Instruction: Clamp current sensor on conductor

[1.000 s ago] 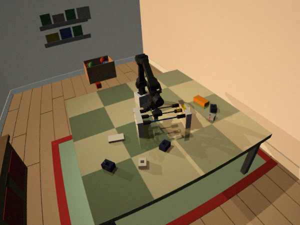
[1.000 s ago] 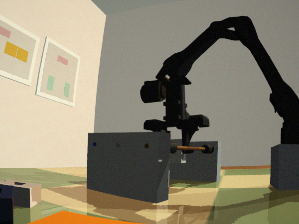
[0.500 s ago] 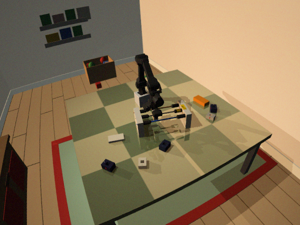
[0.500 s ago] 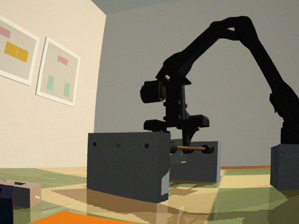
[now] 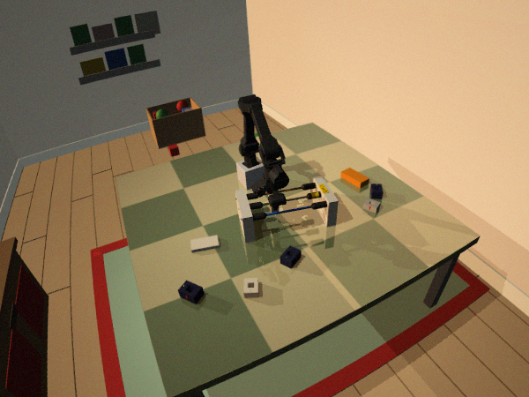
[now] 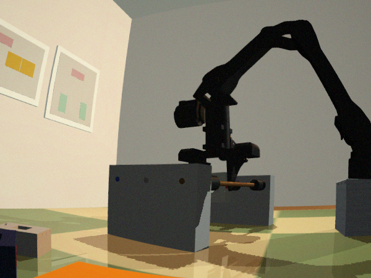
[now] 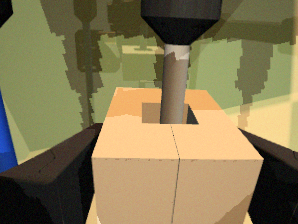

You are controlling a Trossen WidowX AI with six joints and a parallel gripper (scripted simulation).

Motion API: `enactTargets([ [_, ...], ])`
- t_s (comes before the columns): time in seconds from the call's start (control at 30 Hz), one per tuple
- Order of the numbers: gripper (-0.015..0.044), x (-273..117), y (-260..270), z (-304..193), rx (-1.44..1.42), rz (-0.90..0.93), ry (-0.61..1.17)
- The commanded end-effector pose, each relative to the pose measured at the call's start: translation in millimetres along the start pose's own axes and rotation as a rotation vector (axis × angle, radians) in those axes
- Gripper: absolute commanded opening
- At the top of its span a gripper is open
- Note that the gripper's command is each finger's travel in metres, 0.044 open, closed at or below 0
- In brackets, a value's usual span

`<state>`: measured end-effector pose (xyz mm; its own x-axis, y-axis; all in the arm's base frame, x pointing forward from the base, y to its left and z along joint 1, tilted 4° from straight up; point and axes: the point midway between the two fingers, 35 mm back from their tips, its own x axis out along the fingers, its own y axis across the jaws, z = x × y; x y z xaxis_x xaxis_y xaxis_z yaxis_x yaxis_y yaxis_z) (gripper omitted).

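The current sensor (image 7: 135, 145), a pale block with a square hole, sits around the grey middle conductor (image 7: 173, 85) in the wrist view. Its two halves meet at a thin straight seam. My gripper (image 5: 277, 206) (image 7: 163, 132) is closed, pointing down, with one finger on each side of the sensor. A strip of light shows beside the left finger low in the wrist view. The top view shows a yellow marker (image 5: 324, 189) on the right end block, its text too small to read. The sensor's arrow does not show. The arm and end block largely hide the sensor in the top and exterior views.
The blue conductor (image 5: 291, 210) (image 7: 6, 135) and a brown conductor (image 5: 294, 189) (image 6: 238, 184) run either side, between the left end block (image 5: 245, 220) and right end block (image 5: 331, 209) (image 6: 154, 204). An orange block (image 5: 354, 177) (image 6: 83, 272), dark blocks (image 5: 291, 257) and a white slab (image 5: 204, 243) lie around.
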<state>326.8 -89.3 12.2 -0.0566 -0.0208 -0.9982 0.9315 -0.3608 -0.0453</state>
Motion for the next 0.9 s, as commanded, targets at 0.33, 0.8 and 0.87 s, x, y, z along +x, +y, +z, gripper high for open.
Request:
enactTargets([
  [0.33, 0.044, 0, 0, 0, 0.0, -0.002, 0.0],
  [0.8, 0.044, -95, -4, 1, -0.001, 0.032, -0.003],
  [0.87, 0.044, -95, -4, 1, -0.001, 0.032, -0.003],
])
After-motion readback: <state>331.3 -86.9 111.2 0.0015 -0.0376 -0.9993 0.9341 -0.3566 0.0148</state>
